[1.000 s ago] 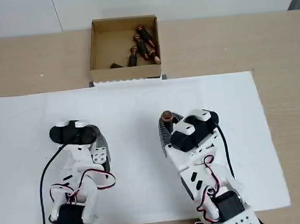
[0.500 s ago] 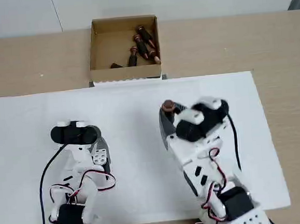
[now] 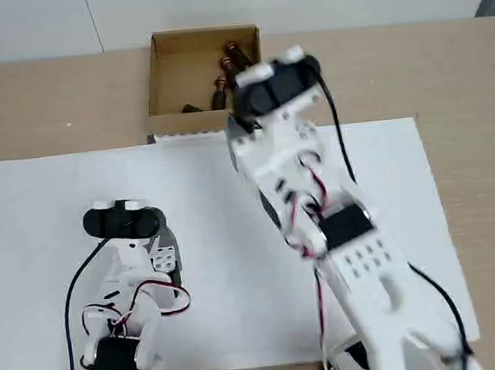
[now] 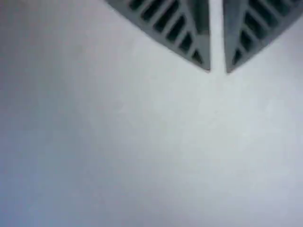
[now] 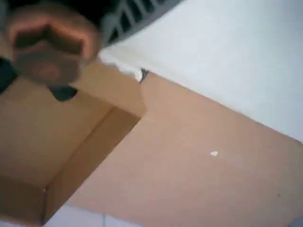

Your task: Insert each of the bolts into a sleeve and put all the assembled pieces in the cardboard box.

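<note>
bolt (image 5: 45,47) in right fingers (image 5: 125,16), above cardboard box (image 5: 90,156)

High cam looks down at an angle over the table (image 3: 461,65), with the cardboard box (image 3: 175,79) at its far side. Left wrist cam sits well short of the box, facing down, super close to the white sheet (image 4: 142,142). Right wrist cam hangs close over the box's near corner, with the bolt piece (image 5: 47,47) blurry right at the lens. The high view shares that corner.

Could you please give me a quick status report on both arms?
Right gripper shut on assembled piece, above cardboard box. Left gripper shut, over white paper. Other pieces in box; nothing in the way.
</note>
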Robot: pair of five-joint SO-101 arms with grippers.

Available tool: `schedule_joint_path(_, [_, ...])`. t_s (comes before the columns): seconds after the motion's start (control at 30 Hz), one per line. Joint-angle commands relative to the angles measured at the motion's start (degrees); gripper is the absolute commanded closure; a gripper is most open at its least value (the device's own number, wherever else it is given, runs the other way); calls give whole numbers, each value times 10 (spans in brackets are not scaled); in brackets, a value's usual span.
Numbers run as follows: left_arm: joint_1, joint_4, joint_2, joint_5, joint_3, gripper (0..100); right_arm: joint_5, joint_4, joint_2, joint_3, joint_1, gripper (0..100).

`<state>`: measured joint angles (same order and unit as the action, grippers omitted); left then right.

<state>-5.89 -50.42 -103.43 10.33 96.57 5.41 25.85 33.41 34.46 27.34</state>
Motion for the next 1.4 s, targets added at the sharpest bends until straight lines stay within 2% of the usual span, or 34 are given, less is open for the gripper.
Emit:
schedule_joint_path(0.0, [3,-2,-5,0,-2,994,-28,-51,-101,-110,-8,996])
schedule_joint_path(0.13, [3,-2,-5,0,-2,994,-33,-88,-235,-228,-21,995])
schedule_joint_path(0.33, [3,-2,-5,0,-2,994,-36,-87,-441,-448,-33,995])
schedule_joint_path(0.5, [3,-2,-5,0,-2,994,-98,-91,-582,-593,-29,995])
schedule_joint_path(0.63, [3,-2,-5,0,-2,994,-115,-91,-673,-683,-29,995])
schedule_joint_path(0.83, [3,-2,-5,0,-2,994,-162,-87,-748,-738,-27,995])
schedule_joint_path(1.1, [3,-2,-5,0,-2,994,-192,-87,-758,-741,-7,989])
schedule_joint_path(1.27, [3,-2,-5,0,-2,994,-193,-65,-759,-739,-7,853])
schedule_joint_path(1.37, [3,-2,-5,0,-2,994,-190,-50,-756,-740,-7,830])
